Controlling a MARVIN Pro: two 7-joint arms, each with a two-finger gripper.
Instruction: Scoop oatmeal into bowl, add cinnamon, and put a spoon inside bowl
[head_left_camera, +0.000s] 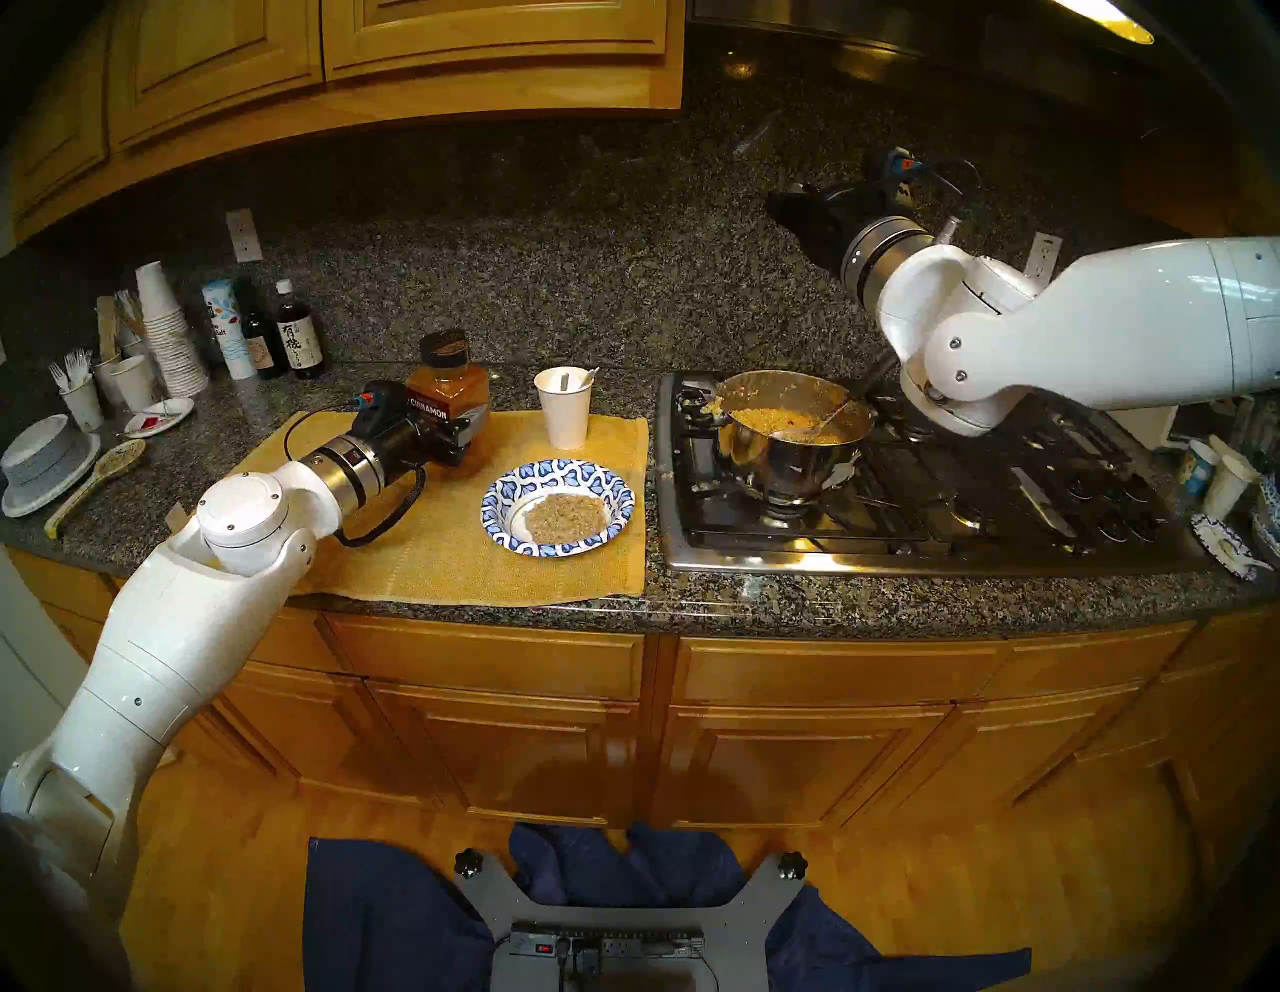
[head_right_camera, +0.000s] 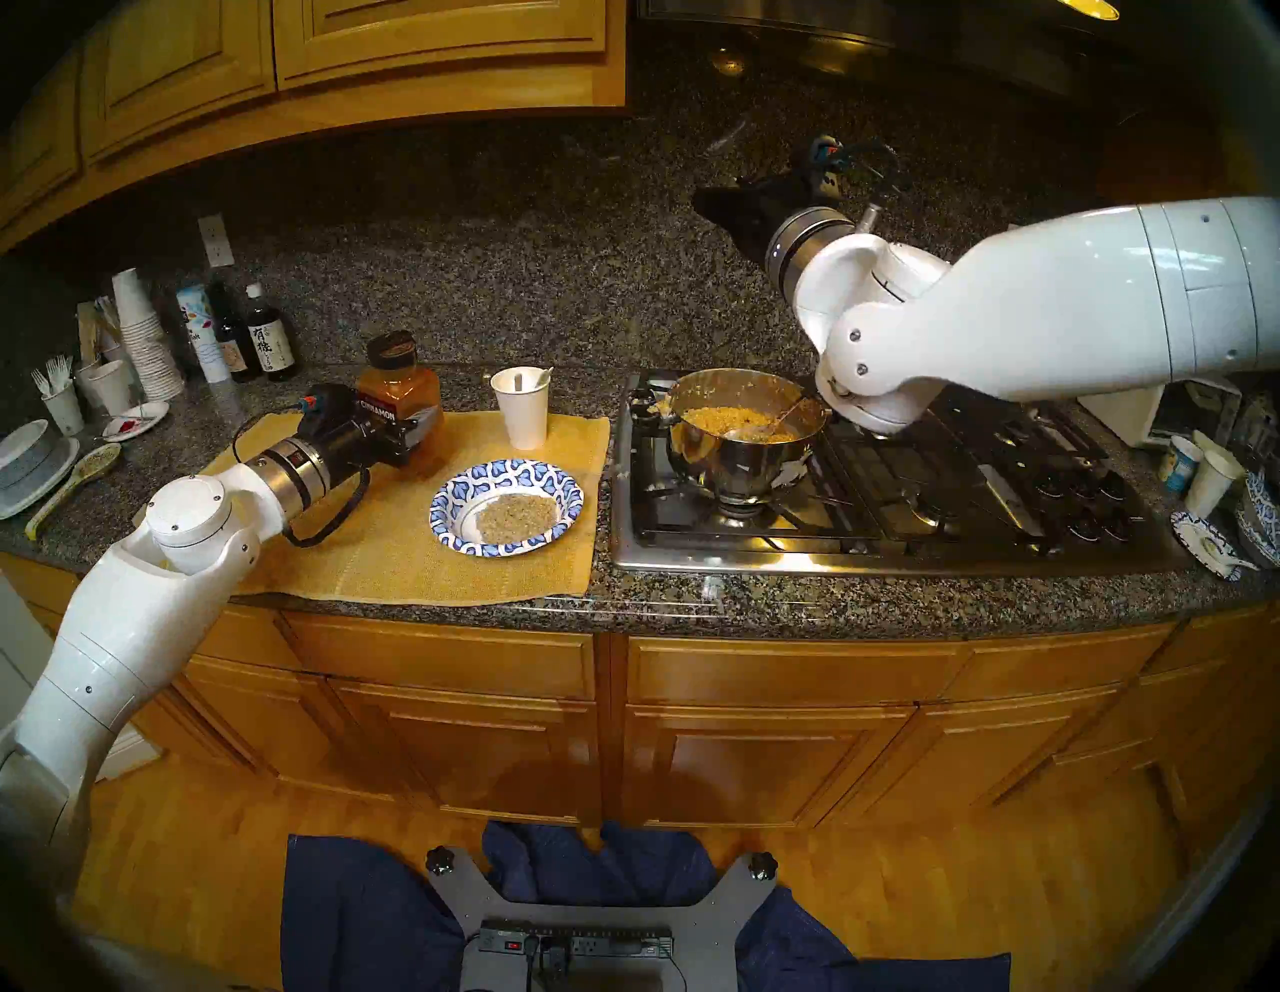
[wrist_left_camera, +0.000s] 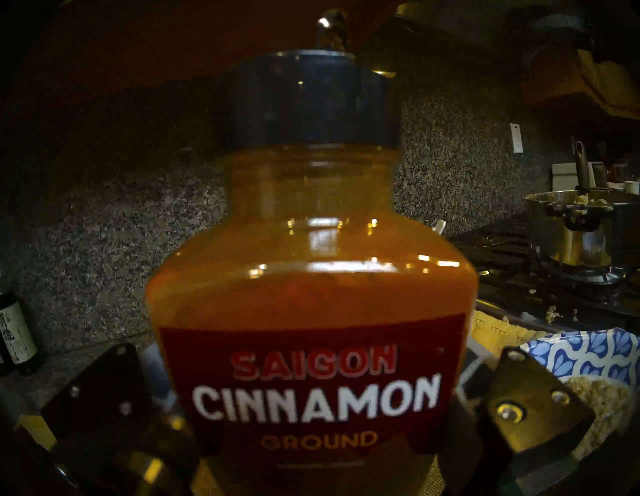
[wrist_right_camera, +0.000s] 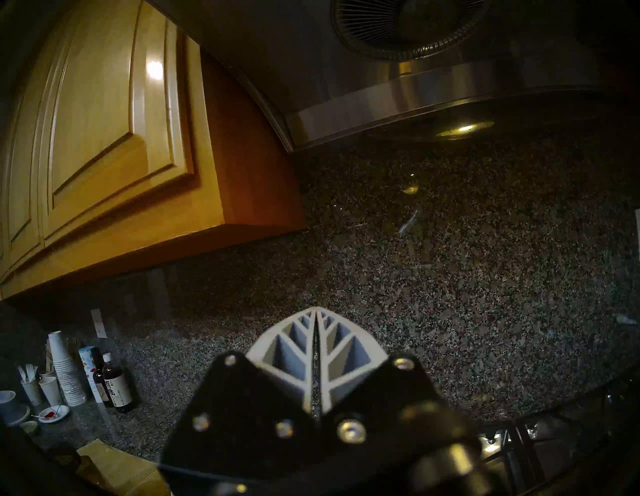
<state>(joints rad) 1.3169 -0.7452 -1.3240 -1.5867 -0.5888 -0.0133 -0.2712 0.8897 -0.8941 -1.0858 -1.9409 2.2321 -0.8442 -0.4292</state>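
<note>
The cinnamon bottle (head_left_camera: 447, 391) (wrist_left_camera: 311, 304) stands upright at the back left of a yellow mat. My left gripper (head_left_camera: 463, 424) is closed around its labelled lower body, one finger on each side. In front of it to the right sits the blue-and-white bowl (head_left_camera: 505, 485) (wrist_left_camera: 581, 350) holding a flat patch of oatmeal (head_left_camera: 564, 518). More oatmeal (head_left_camera: 783, 418) fills the steel pot (head_left_camera: 776, 464) on the stove. A white plastic spoon (head_left_camera: 590, 376) leans in a white paper cup (head_left_camera: 564, 415) behind the bowl. My right gripper (head_left_camera: 781, 204) (wrist_right_camera: 317, 311) hangs shut and empty, high by the backsplash above the pot.
A metal serving spoon (head_left_camera: 810, 429) rests in the pot. Sauce bottles (head_left_camera: 298, 339), stacked paper cups (head_left_camera: 170, 332), a cup of forks, grey bowls (head_left_camera: 41, 464) and a speckled spoon crowd the left counter. Cups and patterned plates (head_left_camera: 1226, 547) sit right of the stove (head_left_camera: 900, 512).
</note>
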